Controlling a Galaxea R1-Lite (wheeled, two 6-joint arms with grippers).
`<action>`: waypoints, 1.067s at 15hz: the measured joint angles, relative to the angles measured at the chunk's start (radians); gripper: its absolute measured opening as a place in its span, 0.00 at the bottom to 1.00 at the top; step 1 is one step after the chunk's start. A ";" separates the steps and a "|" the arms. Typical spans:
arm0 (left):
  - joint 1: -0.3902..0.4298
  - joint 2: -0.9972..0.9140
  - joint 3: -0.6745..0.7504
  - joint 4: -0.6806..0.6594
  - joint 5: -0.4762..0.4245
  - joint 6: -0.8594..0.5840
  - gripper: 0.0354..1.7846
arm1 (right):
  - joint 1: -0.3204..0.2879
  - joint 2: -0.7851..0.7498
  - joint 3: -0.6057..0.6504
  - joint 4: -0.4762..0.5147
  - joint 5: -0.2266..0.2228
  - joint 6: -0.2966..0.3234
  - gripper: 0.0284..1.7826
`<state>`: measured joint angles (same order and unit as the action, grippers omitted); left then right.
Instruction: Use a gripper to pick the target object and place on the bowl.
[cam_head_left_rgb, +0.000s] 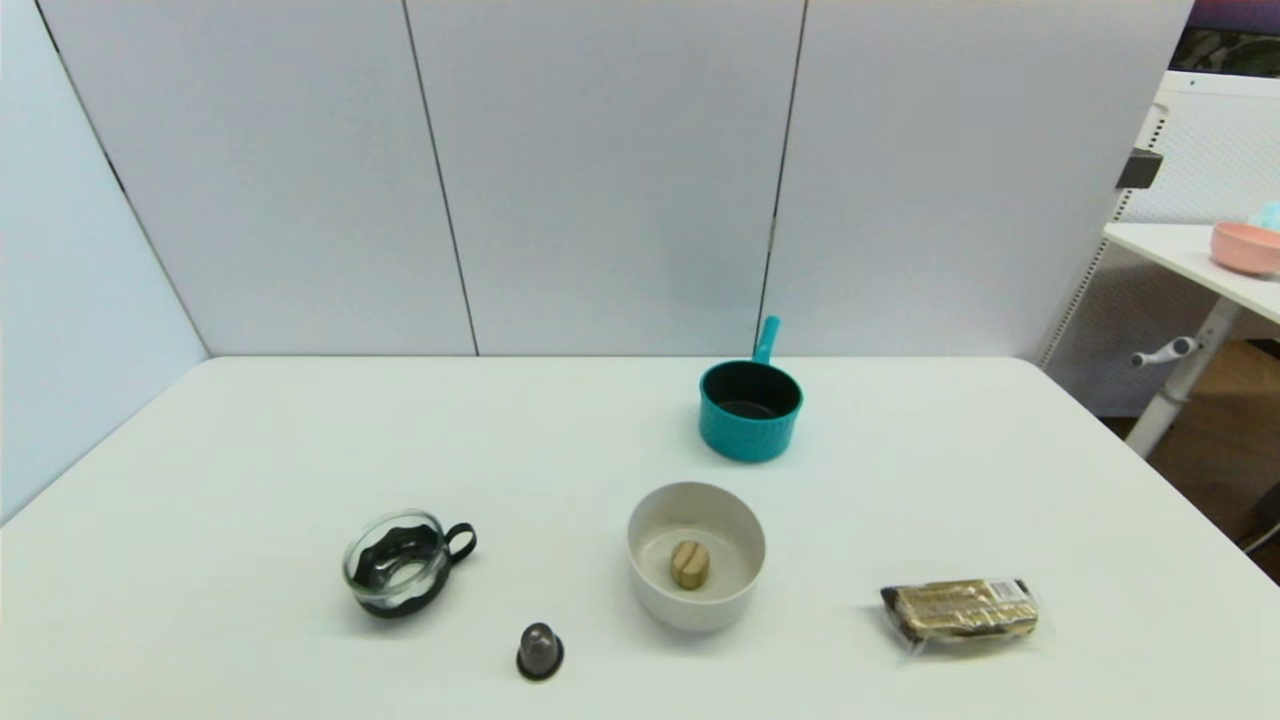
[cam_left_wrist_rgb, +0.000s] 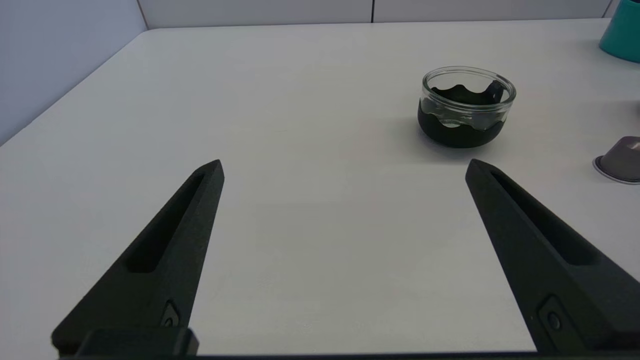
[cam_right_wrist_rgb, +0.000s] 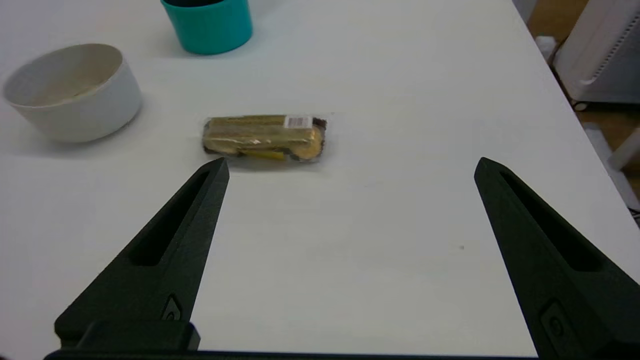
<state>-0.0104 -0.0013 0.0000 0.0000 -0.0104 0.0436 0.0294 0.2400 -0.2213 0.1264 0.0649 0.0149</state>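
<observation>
The small tan wooden cylinder (cam_head_left_rgb: 689, 564) lies inside the off-white bowl (cam_head_left_rgb: 742, 520) at the table's front middle. The bowl also shows in the right wrist view (cam_right_wrist_rgb: 92, 100), where its wall hides the cylinder. Neither arm shows in the head view. My left gripper (cam_left_wrist_rgb: 344, 167) is open and empty over bare table at the front left, short of the glass cup. My right gripper (cam_right_wrist_rgb: 351, 165) is open and empty over bare table at the front right, just short of the wrapped bar.
A glass cup in a black holder (cam_head_left_rgb: 400, 562) (cam_left_wrist_rgb: 466, 107) stands front left. A dark grey capsule (cam_head_left_rgb: 540, 650) (cam_left_wrist_rgb: 620, 159) sits beside the bowl. A teal pot with a handle (cam_head_left_rgb: 750, 408) (cam_right_wrist_rgb: 210, 25) stands behind the bowl. A plastic-wrapped brown bar (cam_head_left_rgb: 960, 610) (cam_right_wrist_rgb: 264, 137) lies front right.
</observation>
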 joint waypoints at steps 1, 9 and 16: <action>0.000 0.000 0.000 0.000 0.000 0.000 0.96 | -0.009 -0.038 0.040 -0.012 -0.002 -0.004 0.95; 0.000 0.000 0.000 0.000 0.000 0.000 0.96 | -0.029 -0.235 0.218 -0.132 -0.082 0.029 0.95; 0.000 0.000 0.000 0.000 0.000 0.000 0.96 | -0.029 -0.242 0.221 -0.131 -0.080 0.018 0.95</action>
<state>-0.0104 -0.0013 0.0000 0.0004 -0.0109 0.0436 0.0000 -0.0017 -0.0004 -0.0047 -0.0153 0.0330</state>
